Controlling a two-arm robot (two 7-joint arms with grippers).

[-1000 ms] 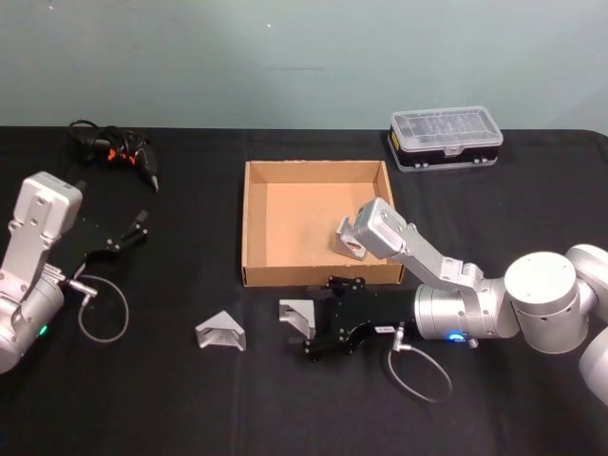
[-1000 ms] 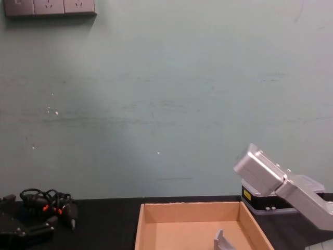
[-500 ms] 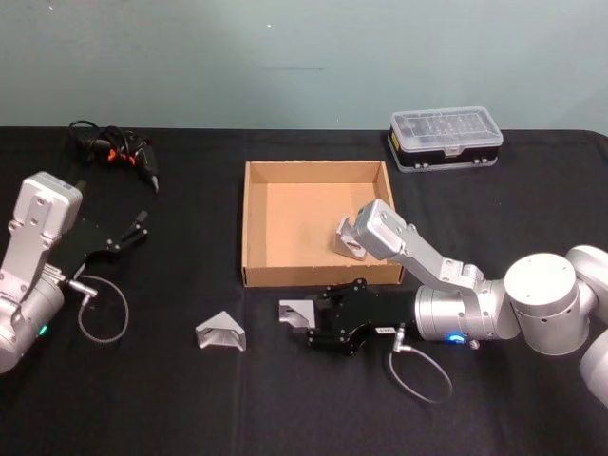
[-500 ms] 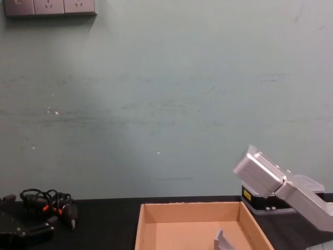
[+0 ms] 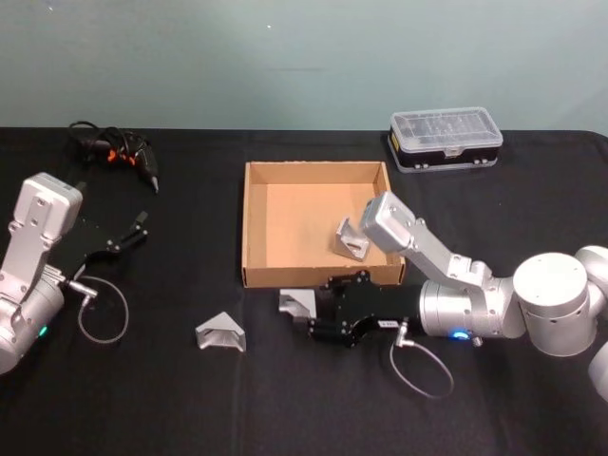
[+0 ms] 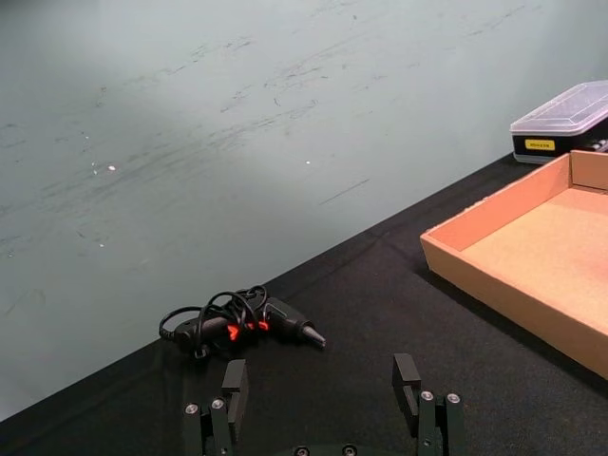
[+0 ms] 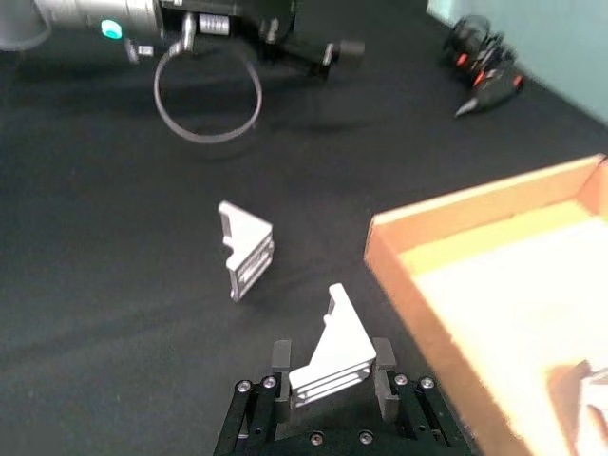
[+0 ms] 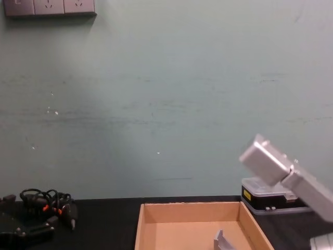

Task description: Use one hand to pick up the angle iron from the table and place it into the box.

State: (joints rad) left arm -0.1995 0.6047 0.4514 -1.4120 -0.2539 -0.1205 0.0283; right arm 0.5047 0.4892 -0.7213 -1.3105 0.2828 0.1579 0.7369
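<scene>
nearest the robot, on the table point(image 5: 171, 399), a second angle iron point(image 5: 220, 332) lies loose and untouched, left of the work. just beyond it the right gripper point(image 5: 313, 318) sits low before the front wall of the box point(image 5: 285, 275). its fingers point(image 7: 281, 366) are drawn in against both sides of the angle iron point(image 7: 332, 351), which stands upright between them. i judge it firmly held, though i cannot tell whether it is clear of the table. inside the box, toward its right wall, a third angle iron point(image 5: 351, 239) already lies. so the task looks partway along: one piece is in, one is in the grip just short of the box, and one is waiting. what is left for the held piece is a lift over the low wall and a release. at the table's left the left gripper point(image 5: 133, 233) is parked, fingers spread and holding nothing.
</scene>
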